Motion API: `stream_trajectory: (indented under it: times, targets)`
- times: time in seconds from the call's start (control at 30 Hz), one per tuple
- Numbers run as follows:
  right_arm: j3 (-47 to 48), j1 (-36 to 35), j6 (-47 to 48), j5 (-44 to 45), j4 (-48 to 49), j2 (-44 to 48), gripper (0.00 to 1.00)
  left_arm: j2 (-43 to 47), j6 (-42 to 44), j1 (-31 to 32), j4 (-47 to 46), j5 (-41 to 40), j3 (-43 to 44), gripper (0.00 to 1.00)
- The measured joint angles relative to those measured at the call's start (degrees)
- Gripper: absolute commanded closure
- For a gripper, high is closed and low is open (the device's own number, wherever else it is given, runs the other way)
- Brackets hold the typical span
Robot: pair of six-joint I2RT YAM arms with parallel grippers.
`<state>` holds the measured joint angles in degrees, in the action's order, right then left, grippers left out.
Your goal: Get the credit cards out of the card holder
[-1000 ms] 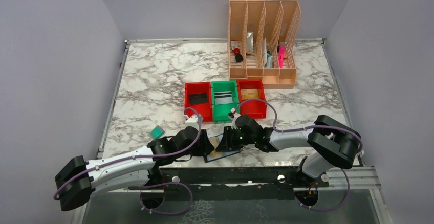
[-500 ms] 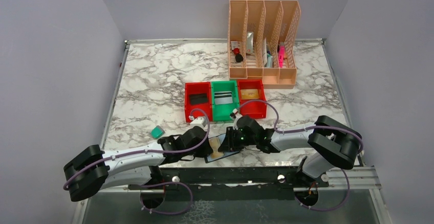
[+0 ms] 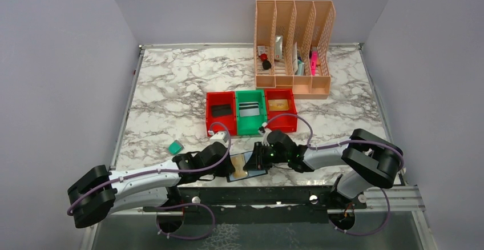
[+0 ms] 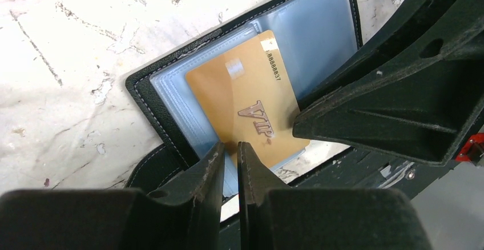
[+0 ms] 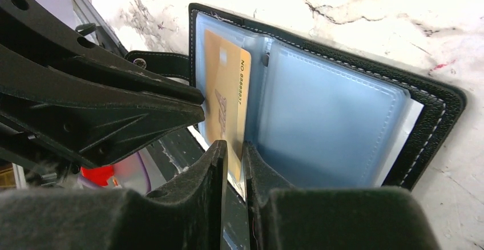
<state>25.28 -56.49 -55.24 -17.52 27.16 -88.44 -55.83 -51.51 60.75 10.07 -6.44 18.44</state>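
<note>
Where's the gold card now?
Top view, centre: the gold card lies in the open card holder at the near table edge, before the green bin.

Top view high at near edge, looking down whole table (image 3: 171, 84); wrist views close, opposed, sharing card holder (image 4: 325, 27).

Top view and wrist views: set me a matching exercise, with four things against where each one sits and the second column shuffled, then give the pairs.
Things
1. gold card
2. green bin
3. teal block
4. file rack

Places
A. at the far edge of the table, right of centre
B. between two red bins
C. inside the open card holder
D. alone on the marble, left of the bins

Pairs: 1-C, 2-B, 3-D, 4-A
</note>
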Motion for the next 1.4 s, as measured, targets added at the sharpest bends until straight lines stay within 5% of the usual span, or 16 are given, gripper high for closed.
stream_trajectory:
  times: [0.57,0.9,1.17,1.33,1.4]
  targets:
    - [-1.1,0.6,-0.4,-3.0,3.2,-0.4,0.99,1.6,-0.1,0.0,0.9,0.0,-0.6,0.81]
    - [-3.4,0.9,-0.2,0.0,0.4,4.0,0.99,2.1,-0.1,0.0,0.8,0.0,-1.0,0.81]
    - [-3.7,1.1,-0.2,0.3,0.1,4.6,0.7,1.5,0.3,0.0,0.4,0.1,-0.9,0.89]
    - [-3.3,1.1,-0.4,0.2,0.7,2.5,0.69,-0.2,0.6,0.0,-0.4,0.5,-0.4,0.91]
    - [-3.1,1.1,-0.4,0.1,1.4,1.8,0.77,-0.4,0.6,0.0,-0.7,0.6,-0.4,0.91]
